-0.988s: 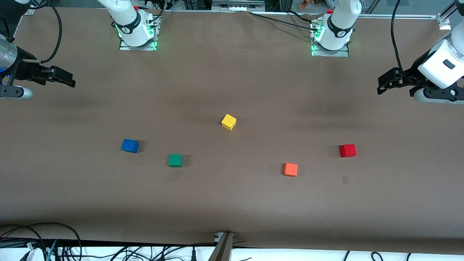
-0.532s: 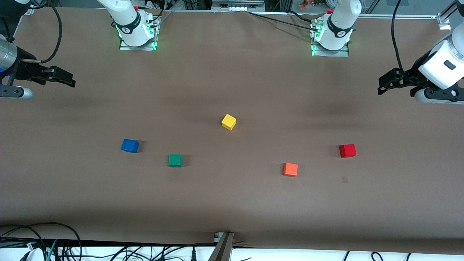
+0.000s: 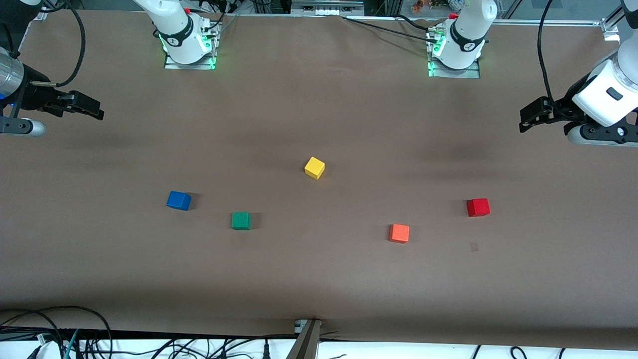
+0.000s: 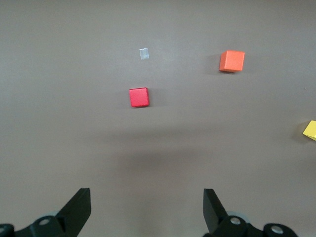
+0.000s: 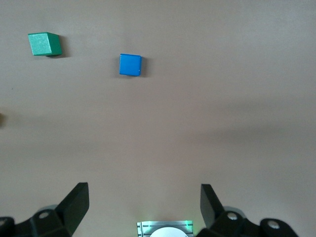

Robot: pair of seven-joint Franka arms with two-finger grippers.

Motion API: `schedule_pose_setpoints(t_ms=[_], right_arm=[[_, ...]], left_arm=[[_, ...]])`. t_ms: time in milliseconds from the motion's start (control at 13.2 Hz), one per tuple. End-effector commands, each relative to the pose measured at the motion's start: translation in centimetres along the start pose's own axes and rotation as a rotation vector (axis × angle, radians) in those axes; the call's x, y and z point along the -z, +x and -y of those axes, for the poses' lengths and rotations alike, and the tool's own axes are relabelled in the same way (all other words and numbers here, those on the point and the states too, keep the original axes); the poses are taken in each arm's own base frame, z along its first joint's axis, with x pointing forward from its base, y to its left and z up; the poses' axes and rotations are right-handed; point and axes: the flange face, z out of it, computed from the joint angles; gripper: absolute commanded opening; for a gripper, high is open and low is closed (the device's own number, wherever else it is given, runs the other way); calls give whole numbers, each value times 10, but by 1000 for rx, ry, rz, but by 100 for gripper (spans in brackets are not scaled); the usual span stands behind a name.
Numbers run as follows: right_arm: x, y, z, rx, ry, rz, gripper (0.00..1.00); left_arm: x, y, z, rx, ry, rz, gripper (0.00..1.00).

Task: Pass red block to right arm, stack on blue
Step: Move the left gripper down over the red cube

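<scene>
The red block [image 3: 478,207] lies on the brown table toward the left arm's end, and shows in the left wrist view [image 4: 139,97]. The blue block [image 3: 178,200] lies toward the right arm's end, and shows in the right wrist view [image 5: 130,64]. My left gripper [image 3: 528,117] hangs open and empty over bare table at its end, well apart from the red block; its jaws [image 4: 146,207] stand wide. My right gripper [image 3: 87,107] hangs open and empty over bare table at its own end [image 5: 144,205], apart from the blue block.
A green block [image 3: 241,220] lies beside the blue one, toward the middle. A yellow block [image 3: 314,167] sits mid-table. An orange block [image 3: 399,233] lies beside the red one, slightly nearer the front camera. A small tape mark [image 3: 474,247] is near the red block. Both arm bases stand along the table's edge.
The left arm's wrist has shifted and tilted slightly. The right arm and all blocks have not moved.
</scene>
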Motion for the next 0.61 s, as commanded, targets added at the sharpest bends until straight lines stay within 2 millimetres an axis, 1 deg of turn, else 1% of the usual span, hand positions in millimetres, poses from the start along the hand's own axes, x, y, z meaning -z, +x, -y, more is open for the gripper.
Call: schedule_pose_setpoints(t_ms=[0, 76, 304, 456, 532], right_arm=[[5, -4, -1, -11, 8, 4, 100], [4, -3, 0, -9, 8, 6, 100], [5, -4, 0, -8, 8, 4, 100], [4, -3, -1, -11, 8, 6, 100], [5, -4, 0, -8, 8, 4, 100]], left_arm=[[-3, 7, 0, -20, 9, 7, 100], [-8, 10, 1, -19, 5, 16, 100], [-10, 11, 3, -11, 3, 19, 100], [-14, 12, -3, -5, 11, 29, 100], [-23, 16, -3, 4, 12, 45, 100]])
